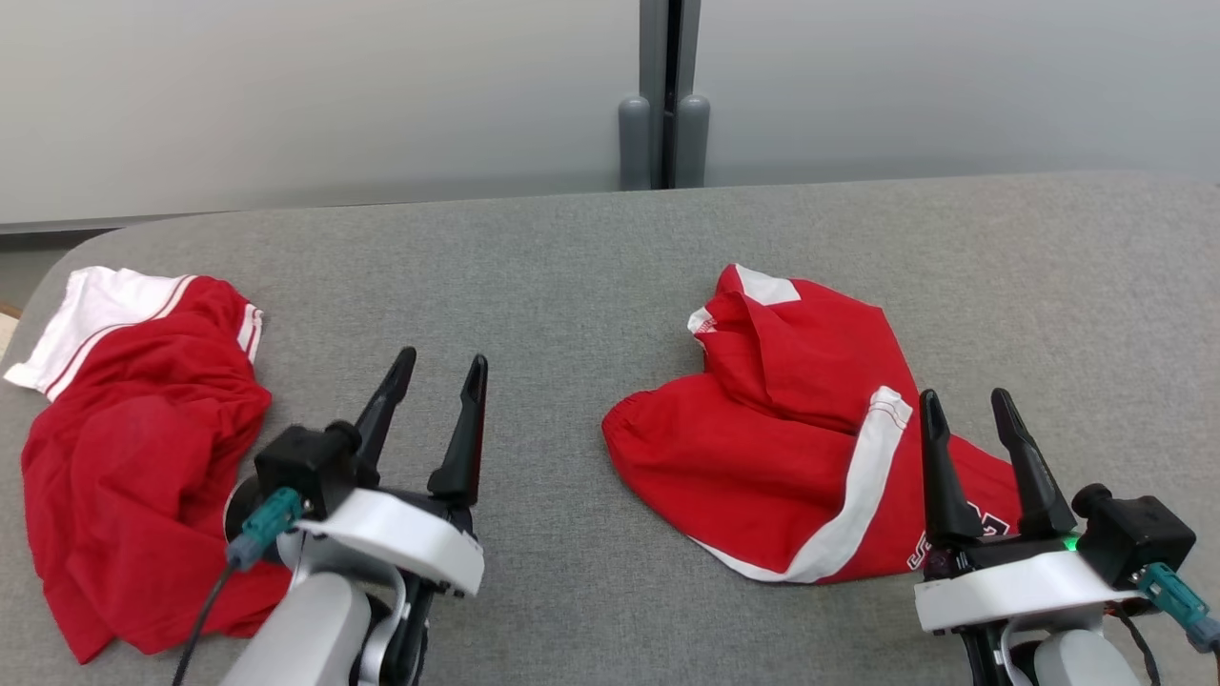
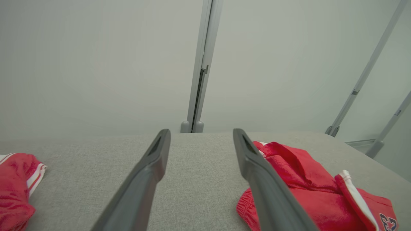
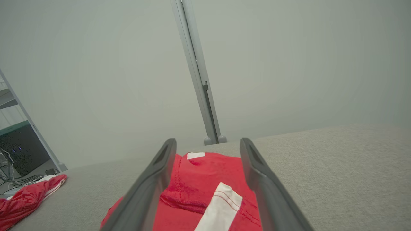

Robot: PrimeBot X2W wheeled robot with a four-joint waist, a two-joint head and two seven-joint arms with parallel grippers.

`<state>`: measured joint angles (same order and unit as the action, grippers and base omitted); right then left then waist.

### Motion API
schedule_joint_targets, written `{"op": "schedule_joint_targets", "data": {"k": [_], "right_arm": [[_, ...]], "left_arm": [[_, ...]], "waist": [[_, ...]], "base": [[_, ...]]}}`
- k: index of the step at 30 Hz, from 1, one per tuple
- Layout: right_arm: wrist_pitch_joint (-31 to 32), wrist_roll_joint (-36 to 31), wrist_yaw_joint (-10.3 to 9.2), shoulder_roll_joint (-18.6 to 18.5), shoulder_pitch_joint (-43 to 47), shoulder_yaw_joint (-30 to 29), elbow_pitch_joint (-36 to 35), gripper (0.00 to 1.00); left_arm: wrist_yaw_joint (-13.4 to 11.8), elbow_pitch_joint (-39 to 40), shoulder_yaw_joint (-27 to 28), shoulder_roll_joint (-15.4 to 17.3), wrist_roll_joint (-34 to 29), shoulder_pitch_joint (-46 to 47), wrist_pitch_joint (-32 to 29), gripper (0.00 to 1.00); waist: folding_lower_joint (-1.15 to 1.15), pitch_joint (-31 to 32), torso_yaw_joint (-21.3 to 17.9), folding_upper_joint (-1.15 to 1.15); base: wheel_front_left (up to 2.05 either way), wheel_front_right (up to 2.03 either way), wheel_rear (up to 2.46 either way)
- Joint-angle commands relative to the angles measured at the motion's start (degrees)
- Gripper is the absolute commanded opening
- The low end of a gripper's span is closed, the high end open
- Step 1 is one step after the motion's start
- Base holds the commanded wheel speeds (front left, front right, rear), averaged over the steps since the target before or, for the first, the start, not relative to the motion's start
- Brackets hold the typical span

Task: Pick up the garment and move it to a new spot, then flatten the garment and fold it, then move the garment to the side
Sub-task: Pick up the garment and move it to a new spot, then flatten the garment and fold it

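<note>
The left gripper, lower left, and right gripper, lower right, are holding jaws open; a red garment is lying crumpled right of centre on the counter.

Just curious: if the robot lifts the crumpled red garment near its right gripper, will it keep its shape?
Probably not: the red garment lies in soft folds, so it should droop. It looks thin, likely light. Pushed, it may bunch on the textured surface.

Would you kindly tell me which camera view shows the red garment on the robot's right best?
The head view: the garment lies nearly whole there, white stripe included. The left wrist view has a finger across the garment; the right wrist view has part of it between the fingers.
</note>
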<state>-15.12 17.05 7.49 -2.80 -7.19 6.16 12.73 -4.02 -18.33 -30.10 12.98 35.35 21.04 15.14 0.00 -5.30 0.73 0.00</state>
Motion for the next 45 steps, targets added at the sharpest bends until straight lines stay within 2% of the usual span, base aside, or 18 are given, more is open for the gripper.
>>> {"op": "schedule_joint_targets", "data": {"k": [1, 5, 11, 17, 20, 24, 34, 35, 36, 40, 45], "right_arm": [[-0.06, -0.59, 0.0, -0.16, 0.67, 0.03, 0.24, 1.0], [-0.06, -1.18, 0.0, -0.18, 1.63, 0.19, 0.52, 1.0], [-0.06, -1.84, 0.0, -0.23, 1.97, 1.95, 1.01, 1.0], [-0.06, -2.88, 0.0, -2.35, -0.54, 8.63, 2.84, 1.0], [0.54, -3.2, 0.0, -4.09, -3.27, 13.44, 5.61, 1.0], [2.56, -3.5, -0.02, -6.27, -7.62, 17.94, 10.33, 1.0], [6.28, -2.47, -0.01, -7.86, -15.13, 19.1, 22.45, 1.0], [6.38, -2.09, -0.01, -7.97, -15.59, 19.29, 23.22, 0.44], [6.16, -1.8, -0.01, -8.07, -15.96, 19.64, 23.68, 0.0], [4.78, -0.19, -0.01, -8.06, -17.07, 21.48, 24.06, 0.0], [2.06, 4.46, -0.01, -7.43, -18.17, 28.04, 20.88, 0.0]], "left_arm": [[0.44, 1.04, 1.72, -0.96, -1.54, -2.35, 0.0, 1.0], [2.1, 3.68, 7.38, -4.66, -6.3, -9.61, 0.01, 1.0], [6.74, 4.22, 14.12, -8.82, -11.83, -14.34, 0.0, 1.0], [8.98, 3.43, 15.78, -9.82, -13.84, -12.78, 0.01, 1.0], [9.56, 2.73, 15.24, -9.98, -13.58, -12.17, 0.01, 1.0], [9.09, 2.29, 13.33, -10.0, -11.36, -11.47, 0.01, 1.0], [7.58, 2.64, 9.6, -10.02, -8.46, -9.23, 0.01, 1.0], [7.51, 2.65, 9.39, -10.0, -8.32, -9.02, 0.02, 1.0], [7.34, 2.66, 9.22, -10.01, -8.14, -8.79, 0.01, 1.0], [7.01, 2.63, 8.81, -10.0, -7.87, -8.51, 0.02, 1.0], [6.84, 2.2, 8.58, -10.01, -7.75, -8.94, 0.02, 1.0]], "waist": [[0.0, 1.41, 1.44, 0.0], [0.0, 2.12, 2.02, 0.0], [0.0, 2.22, 2.81, 0.0], [0.0, 0.55, 4.85, 0.0], [0.0, -0.8, 6.47, 0.0], [0.0, -2.95, 9.19, 0.0], [0.0, -6.62, 14.54, 0.0], [0.0, -6.75, 14.76, 0.0], [0.0, -6.84, 14.95, 0.0], [0.0, -6.87, 15.27, 0.0], [0.0, -5.74, 15.08, 0.0]], "base": [[0.0, 0.0, 0.0], [0.0, 0.0, 0.0], [0.0, 0.0, 0.0], [0.0, 0.0, 0.0], [0.0, 0.0, 0.0], [0.0, 0.0, 0.0], [0.0, 0.0, 0.0], [0.0, 0.0, 0.0], [0.0, 0.0, 0.0], [0.0, 0.0, 0.0], [0.0, 0.0, 0.0]]}}
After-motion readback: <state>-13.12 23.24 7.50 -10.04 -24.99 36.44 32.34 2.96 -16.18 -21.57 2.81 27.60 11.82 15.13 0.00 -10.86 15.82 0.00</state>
